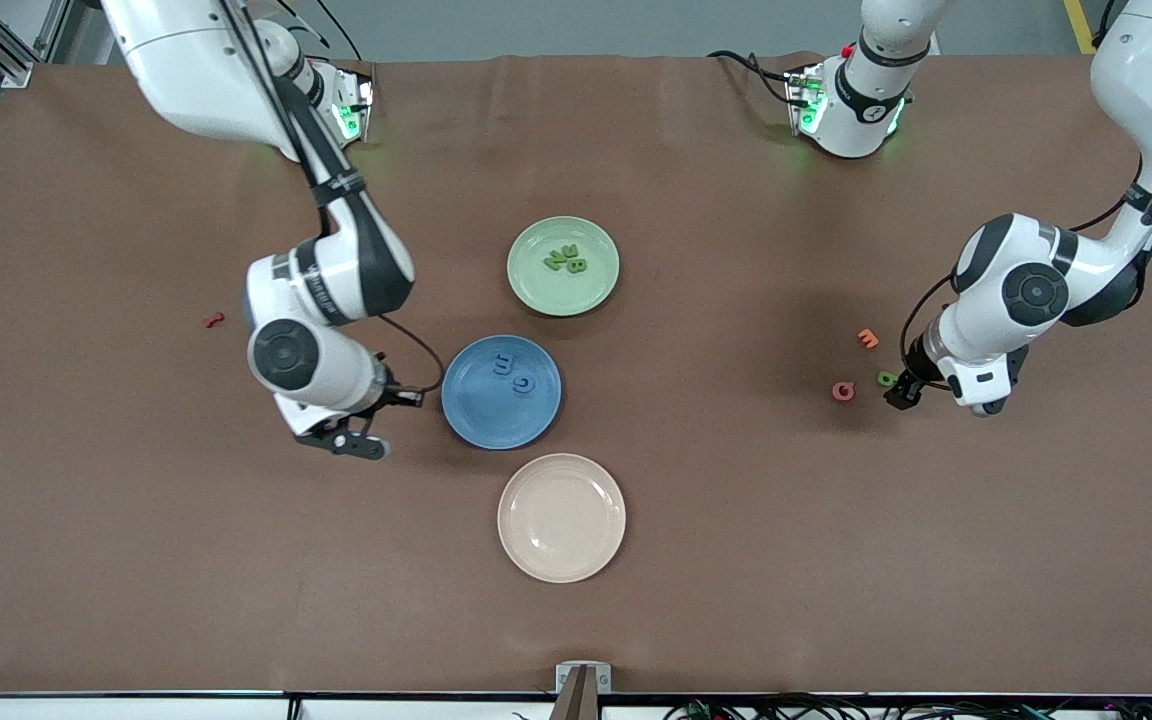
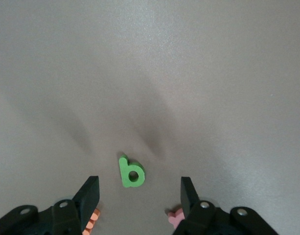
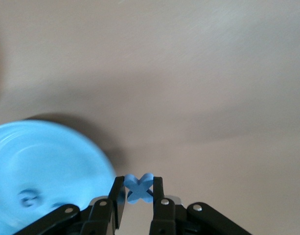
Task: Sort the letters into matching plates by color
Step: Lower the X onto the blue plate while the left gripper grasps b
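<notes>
I see my left gripper spread wide astride the flat green b, stem toward eleven o'clock, while my right gripper pinches a blue X beside the blue plate

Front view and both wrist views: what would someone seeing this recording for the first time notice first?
Three plates run down the middle of the table: the green plate with green letters in it, the blue plate holding two blue letters, and the beige plate nearest the front camera. The right hand, beside the blue plate, pinches a blue X. Toward the left arm's end, the left hand is open around a green b lying between orange and pink letters.
</notes>
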Tool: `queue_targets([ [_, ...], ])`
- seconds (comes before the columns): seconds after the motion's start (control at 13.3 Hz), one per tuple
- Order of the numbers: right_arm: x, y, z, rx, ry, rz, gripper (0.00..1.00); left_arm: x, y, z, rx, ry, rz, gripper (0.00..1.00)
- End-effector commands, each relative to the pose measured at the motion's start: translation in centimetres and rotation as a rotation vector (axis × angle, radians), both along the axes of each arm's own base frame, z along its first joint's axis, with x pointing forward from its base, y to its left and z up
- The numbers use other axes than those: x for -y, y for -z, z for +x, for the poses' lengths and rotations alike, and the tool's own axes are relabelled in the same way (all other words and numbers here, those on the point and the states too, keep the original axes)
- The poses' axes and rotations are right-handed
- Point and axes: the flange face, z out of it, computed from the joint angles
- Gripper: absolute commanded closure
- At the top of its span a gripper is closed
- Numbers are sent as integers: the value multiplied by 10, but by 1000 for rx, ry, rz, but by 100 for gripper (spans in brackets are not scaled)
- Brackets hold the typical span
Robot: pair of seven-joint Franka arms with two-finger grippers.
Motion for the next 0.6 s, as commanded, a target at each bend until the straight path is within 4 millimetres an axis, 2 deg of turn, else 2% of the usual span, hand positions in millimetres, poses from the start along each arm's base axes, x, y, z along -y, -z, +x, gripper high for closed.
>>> queue_targets([
  [0.0,-24,-2,-2,-5,33,26,83,-9,6,-11,15,8,27,30],
  [0.08,-41,2,-6,-18,35,61,83,-12,7,-11,14,3,26,32],
  [0.23,-59,20,-7,-24,18,63,83,-13,10,-10,25,0,9,34],
  [0.53,-73,47,-8,14,-1,69,83,-15,18,-10,37,-11,-20,38],
])
